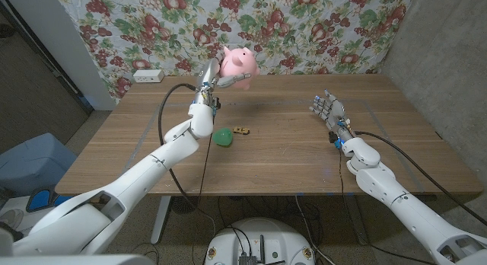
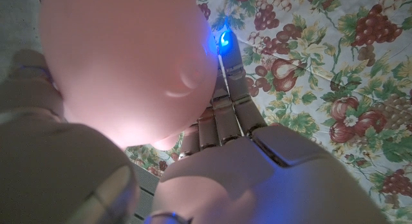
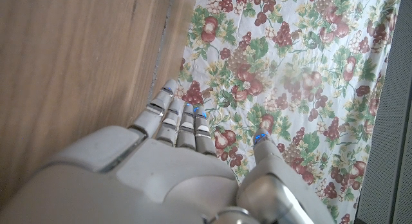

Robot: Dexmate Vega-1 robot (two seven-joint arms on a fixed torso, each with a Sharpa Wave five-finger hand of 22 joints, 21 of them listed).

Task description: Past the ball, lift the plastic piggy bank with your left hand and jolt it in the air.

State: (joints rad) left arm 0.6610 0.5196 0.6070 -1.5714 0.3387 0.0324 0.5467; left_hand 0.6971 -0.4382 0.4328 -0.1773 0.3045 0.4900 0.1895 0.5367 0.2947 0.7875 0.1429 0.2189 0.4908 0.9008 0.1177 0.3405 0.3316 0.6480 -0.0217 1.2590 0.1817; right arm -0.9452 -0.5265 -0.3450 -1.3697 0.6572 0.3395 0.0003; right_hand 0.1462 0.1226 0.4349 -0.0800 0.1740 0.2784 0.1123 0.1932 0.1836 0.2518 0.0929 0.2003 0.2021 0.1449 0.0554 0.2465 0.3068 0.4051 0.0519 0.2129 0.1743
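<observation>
Wooden table (image 1: 289, 154) — floral cloth (image 1: 304, 29) backdrop behind

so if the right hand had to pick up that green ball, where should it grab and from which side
Around the middle of the green ball, coming from above with fingers either side. It is small and round, sitting on the table, and a little toy car lies close on its right, so a sideways approach would likely knock that. The right hand is open and holds nothing.
</observation>
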